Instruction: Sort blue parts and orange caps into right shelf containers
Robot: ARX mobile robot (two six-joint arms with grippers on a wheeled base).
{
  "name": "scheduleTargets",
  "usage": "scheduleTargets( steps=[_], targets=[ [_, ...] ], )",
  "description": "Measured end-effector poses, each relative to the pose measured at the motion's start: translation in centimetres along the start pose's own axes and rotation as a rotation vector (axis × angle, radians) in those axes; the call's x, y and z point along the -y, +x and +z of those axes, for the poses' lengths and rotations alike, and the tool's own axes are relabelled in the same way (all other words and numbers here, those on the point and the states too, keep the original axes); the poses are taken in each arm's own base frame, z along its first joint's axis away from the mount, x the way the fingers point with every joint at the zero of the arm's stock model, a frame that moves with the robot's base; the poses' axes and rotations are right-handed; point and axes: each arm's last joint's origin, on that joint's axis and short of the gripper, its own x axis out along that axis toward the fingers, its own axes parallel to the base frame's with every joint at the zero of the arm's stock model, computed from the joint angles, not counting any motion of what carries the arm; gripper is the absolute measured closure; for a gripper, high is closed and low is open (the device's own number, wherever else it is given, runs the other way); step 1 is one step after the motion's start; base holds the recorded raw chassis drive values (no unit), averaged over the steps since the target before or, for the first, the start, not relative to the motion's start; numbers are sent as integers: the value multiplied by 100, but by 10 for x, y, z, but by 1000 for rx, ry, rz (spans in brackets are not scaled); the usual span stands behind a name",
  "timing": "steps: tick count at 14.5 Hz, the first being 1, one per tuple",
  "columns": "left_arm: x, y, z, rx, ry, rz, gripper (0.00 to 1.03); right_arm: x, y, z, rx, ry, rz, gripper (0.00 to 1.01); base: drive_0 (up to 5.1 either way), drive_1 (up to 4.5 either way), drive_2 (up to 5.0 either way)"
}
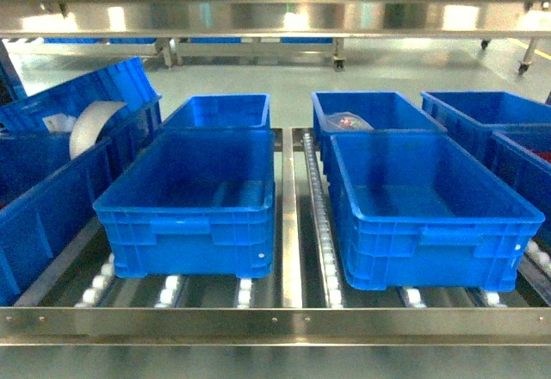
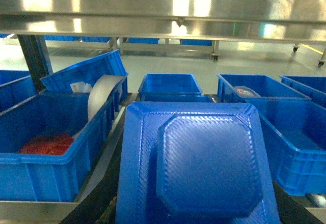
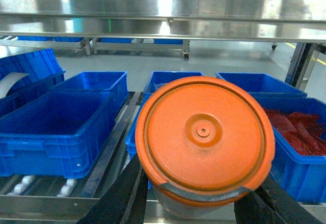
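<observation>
A square blue part (image 2: 196, 168) with a smooth raised centre fills the lower left wrist view. My left gripper (image 2: 196, 211) is shut on it, and only dark finger edges show at its lower sides. A round orange cap (image 3: 204, 135) sits on a grey pot, with my right gripper (image 3: 198, 203) shut on it between black fingers (image 3: 119, 193). Neither gripper appears in the head view. The right shelf containers are bright-blue crates: one at the front (image 1: 430, 254), one behind it (image 1: 379, 103) and more at the far right (image 1: 482, 108).
On the left of the roller shelf stand another front crate (image 1: 194, 237) and a back crate (image 1: 219, 108). A tilted crate (image 1: 103, 86) holds a white roll (image 1: 86, 125). Red pieces (image 3: 298, 127) lie in a far-right crate. A steel shelf edge (image 1: 275, 319) runs along the front.
</observation>
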Motion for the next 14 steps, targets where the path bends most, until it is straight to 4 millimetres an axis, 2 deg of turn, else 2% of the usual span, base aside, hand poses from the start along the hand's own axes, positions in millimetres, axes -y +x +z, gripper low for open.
scheduleTargets(
  steps=[14],
  targets=[
    [0,0,0,-2,0,0,60,0,0,0,-1,0,0,60,0,0,0]
  ],
)
